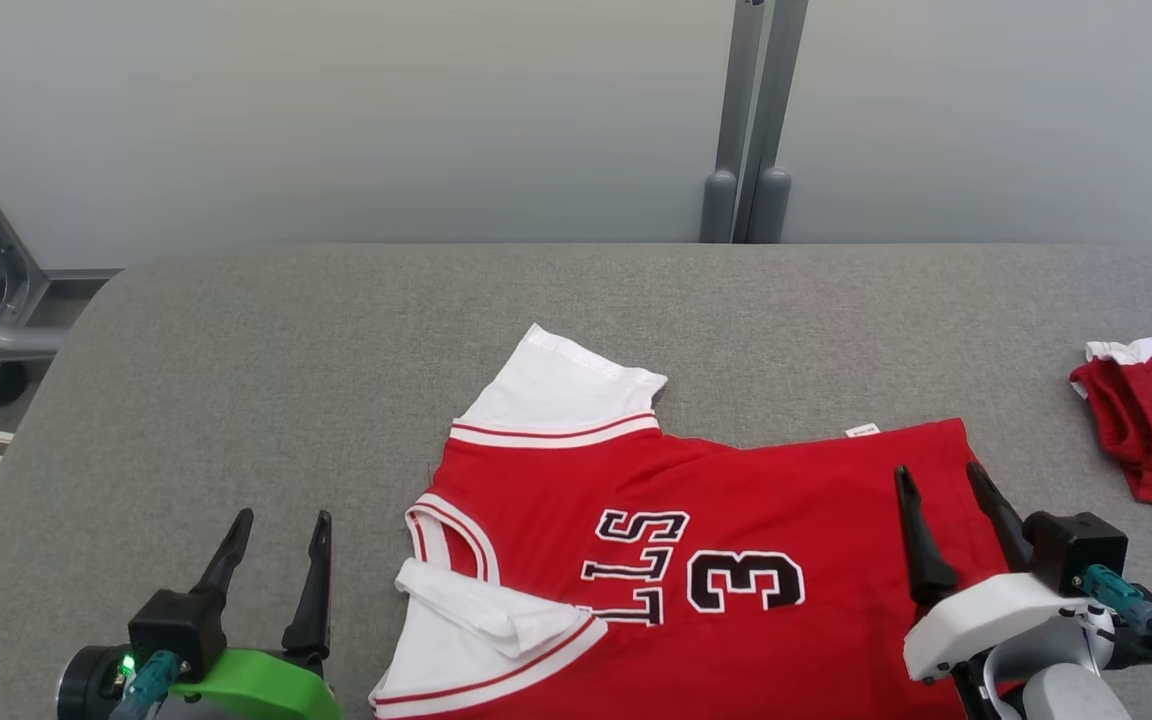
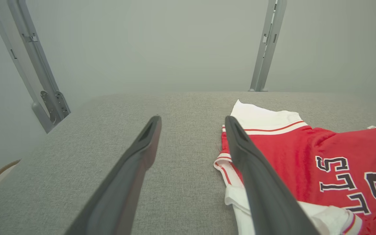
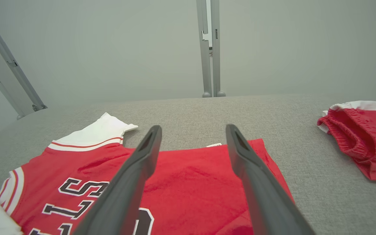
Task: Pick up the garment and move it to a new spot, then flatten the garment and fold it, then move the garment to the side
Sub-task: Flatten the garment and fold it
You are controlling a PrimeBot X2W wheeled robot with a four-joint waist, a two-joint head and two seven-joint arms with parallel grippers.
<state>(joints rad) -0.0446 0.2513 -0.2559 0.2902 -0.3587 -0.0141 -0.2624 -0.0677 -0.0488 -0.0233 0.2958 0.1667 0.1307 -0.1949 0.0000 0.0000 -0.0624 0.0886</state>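
Your red shirt (image 1: 736, 540) lies spread out on the gray table (image 1: 286, 350), near the front edge and a bit to the right of the middle. The cloth looks soft and thin, with a few small wrinkles. It has white sleeves with thin red stripes, and big black letters and a "3" with white edges. The far sleeve lies flat and sticks out. The near sleeve is folded back over itself. A tiny white tag (image 1: 862, 430) pokes out at the shirt's far edge.

Your right gripper (image 1: 937, 470) hangs over the bottom part of the shirt. Its two long dark fingers are spread wide apart and hold nothing. Your left gripper (image 1: 283, 517) is over bare table, just beside the neck end of the shirt. Its fingers are spread wide too, with nothing between them.

The table top is a fuzzy, woven gray. Well off to the right sit bunched red shorts (image 1: 1151, 420) with a stretchy, crinkled band. Smooth gray metal posts (image 1: 751, 120) stand behind the table.
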